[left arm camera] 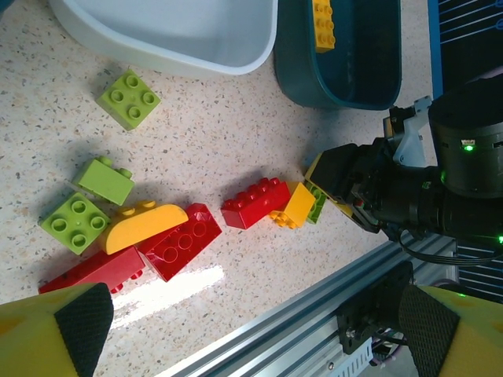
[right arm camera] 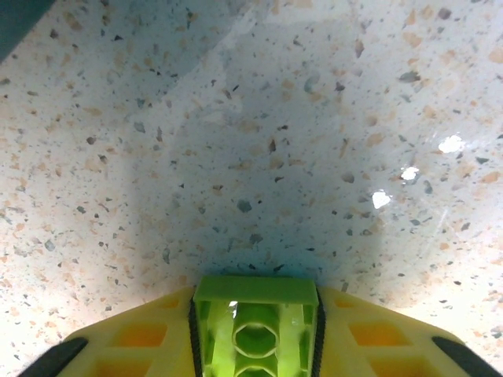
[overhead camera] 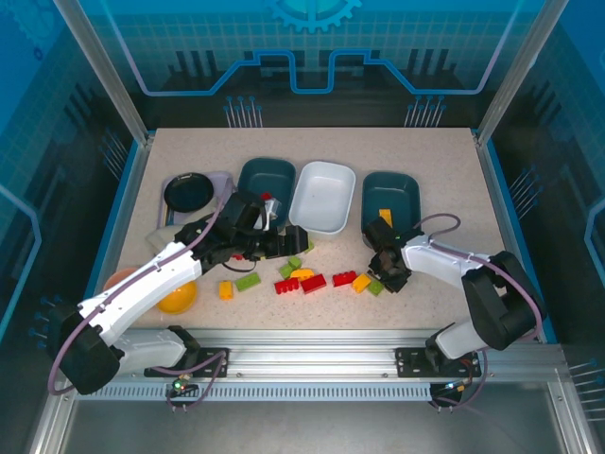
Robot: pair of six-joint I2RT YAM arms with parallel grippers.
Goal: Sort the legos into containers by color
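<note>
Held item: lime green brick (right arm camera: 255, 330), low over the bare table (right arm camera: 259, 157). Its hollow underside faces the wrist camera, and its full length is cut off by the frame edge.
Right gripper (overhead camera: 382, 277): fingers closed against the brick's two sides.
Left gripper (left arm camera: 251, 322): fingers spread wide with nothing between the pads, above the loose pile.
Deciding relation: the white tray (overhead camera: 322, 196) lies to the far left of the held brick, and the right teal tray (overhead camera: 390, 194) sits straight beyond it. The white tray is the likely home for green, so the carry would run diagonally left. The left arm is nearer that tray, but the right arm has the brick.
Right teal tray, contents: one yellow brick (left arm camera: 322, 23).
White tray, contents: nothing seen inside.
Left teal tray (overhead camera: 266, 178), contents: a small red piece (overhead camera: 267, 197) near its front edge, partly behind the left arm. Whether it lies inside cannot be told.
Loose legos: a red brick (left arm camera: 255, 202) touching an orange brick (left arm camera: 292, 206) just beside the right gripper. Further left are a yellow curved piece (left arm camera: 145, 225), more red bricks and three green bricks.
</note>
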